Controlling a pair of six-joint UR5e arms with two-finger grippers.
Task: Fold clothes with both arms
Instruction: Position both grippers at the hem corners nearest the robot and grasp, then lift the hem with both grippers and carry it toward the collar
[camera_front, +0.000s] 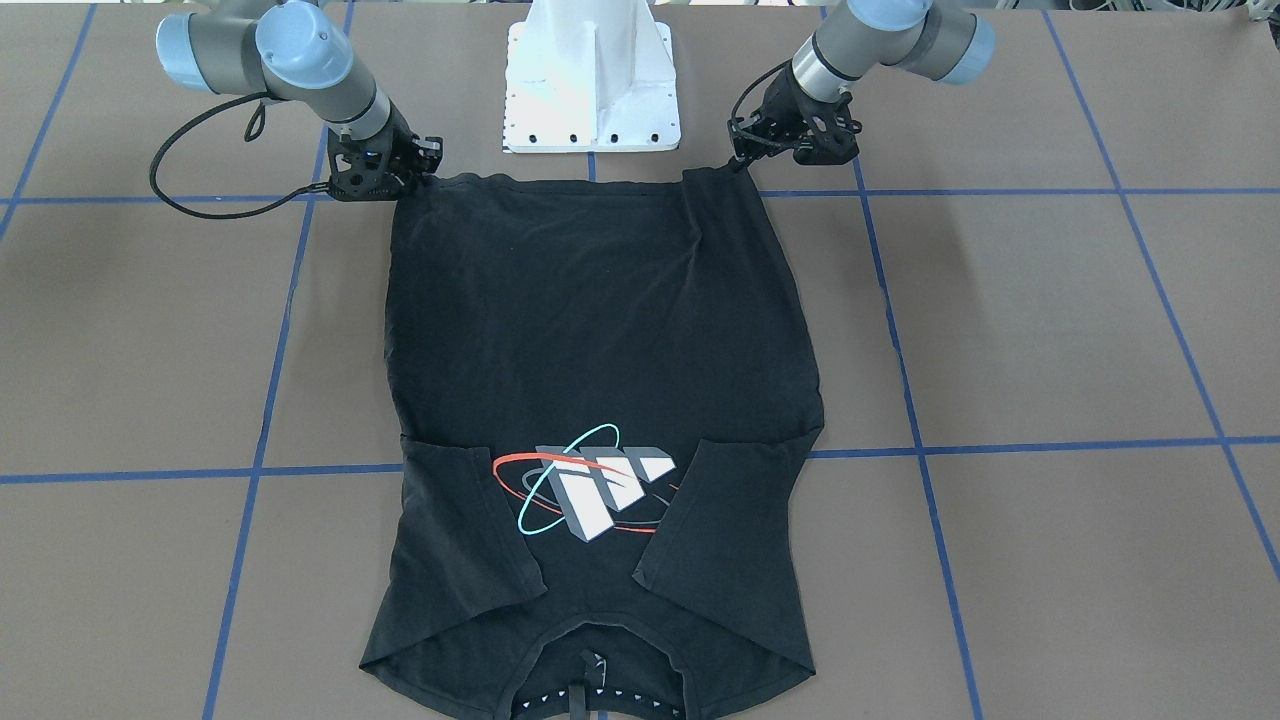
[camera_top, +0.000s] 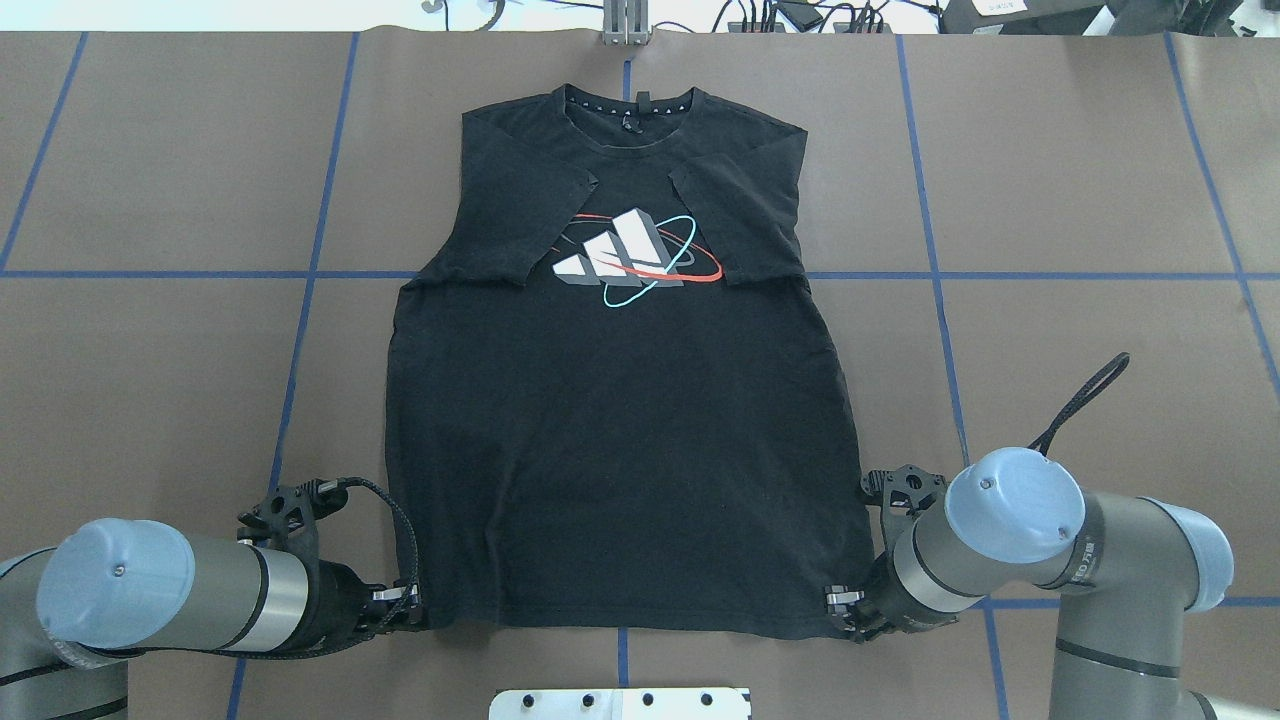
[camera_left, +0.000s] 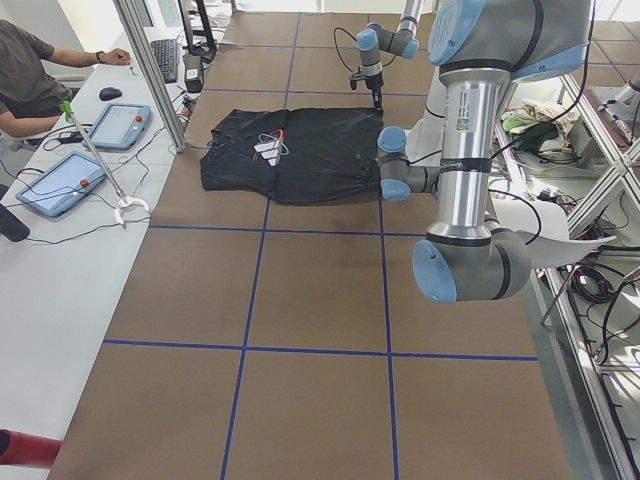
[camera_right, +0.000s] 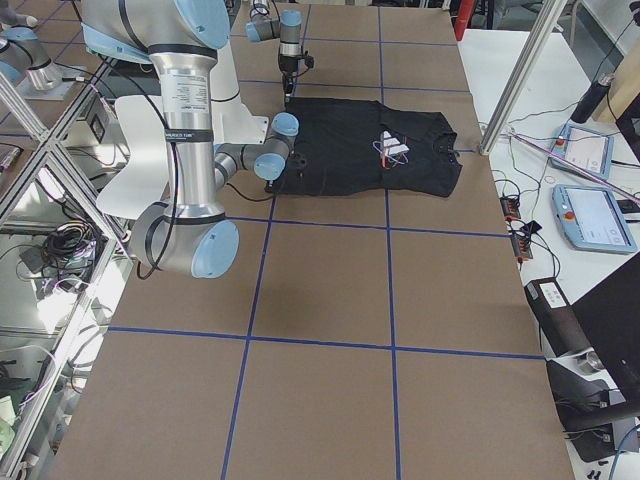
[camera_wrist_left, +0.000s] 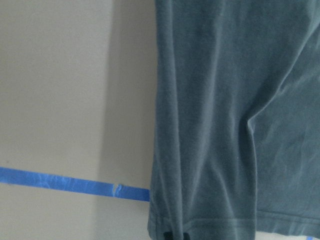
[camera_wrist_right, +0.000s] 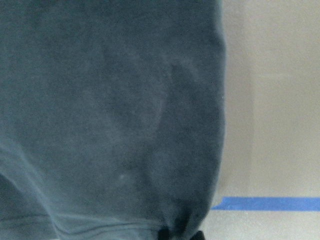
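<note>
Overhead exterior view shows it best: the black T-shirt (camera_top: 620, 430) lies flat and front up in the middle of the table (camera_top: 1080, 180), with the collar (camera_top: 628, 102) at the far side and the hem toward the robot. Both short sleeves are folded in over the chest, and their edges just reach the graphic (camera_top: 628, 258). That's three slanted grey-white blocks ringed by a red and a cyan ellipse. The left gripper (camera_top: 408, 605) sits on the hem corner on its side. Its wrist cam only catches the dark fingertips (camera_wrist_left: 175, 235) at the very bottom of the picture, right on the hem stitching, pinched down on the cloth. The right gripper (camera_top: 838, 608) is at the other hem corner, and there the fabric puckers into a little bunch at its fingertips (camera_wrist_right: 162, 234), but it's still closing on the shirt. From the front-facing camera, the left gripper's corner is drawn into a small point at the jaws. As for writing, there's a small white mark (camera_front: 597, 665) just inside the collar, way too small to read. Blue tape lines (camera_top: 300, 330) grid the brown tabletop under the shirt.
</note>
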